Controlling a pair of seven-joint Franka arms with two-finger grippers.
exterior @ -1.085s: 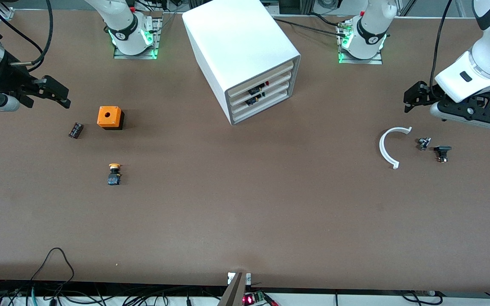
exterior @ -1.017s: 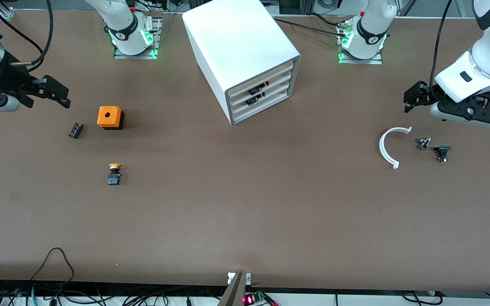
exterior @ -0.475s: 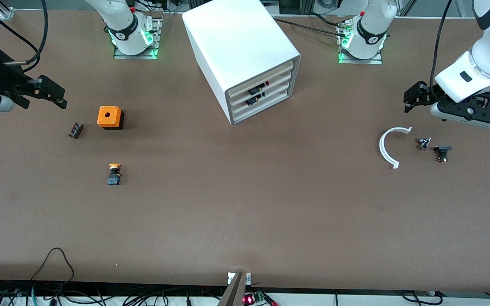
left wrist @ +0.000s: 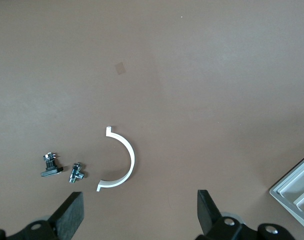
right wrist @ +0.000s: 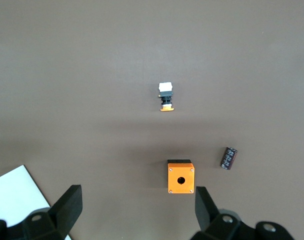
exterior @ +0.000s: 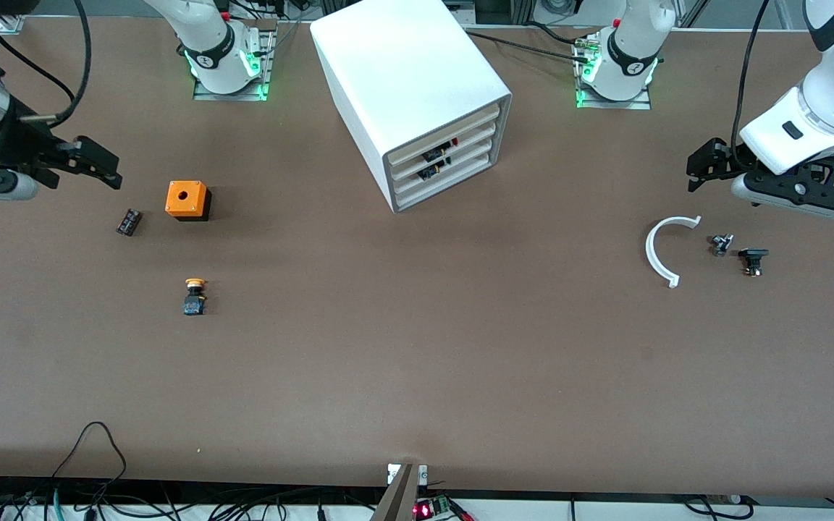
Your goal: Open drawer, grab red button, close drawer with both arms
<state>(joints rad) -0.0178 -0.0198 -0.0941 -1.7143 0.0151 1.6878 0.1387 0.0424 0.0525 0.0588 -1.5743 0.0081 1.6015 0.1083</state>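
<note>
The white cabinet [exterior: 410,79] stands at mid-table near the robots' bases. Its four trays are all pushed in; the drawer [exterior: 476,137] is the second from the top. The button's red cap [exterior: 453,142] shows through the gap above that drawer. My right gripper [exterior: 106,165] hangs open and empty over the right arm's end of the table, by the orange cube [exterior: 187,200]; the right wrist view shows it open [right wrist: 137,206]. My left gripper [exterior: 696,168] hangs open and empty over the left arm's end, by a white arc [exterior: 659,250]; the left wrist view shows it open [left wrist: 139,212].
A yellow-capped button [exterior: 194,297] and a dark cylinder [exterior: 128,221] lie near the orange cube. Two small metal parts [exterior: 721,244] [exterior: 752,260] lie beside the white arc. The cabinet's corner shows in the left wrist view [left wrist: 297,195].
My right gripper drifted slightly toward its end of the table, then back toward the cabinet. The left arm and all objects have not moved.
</note>
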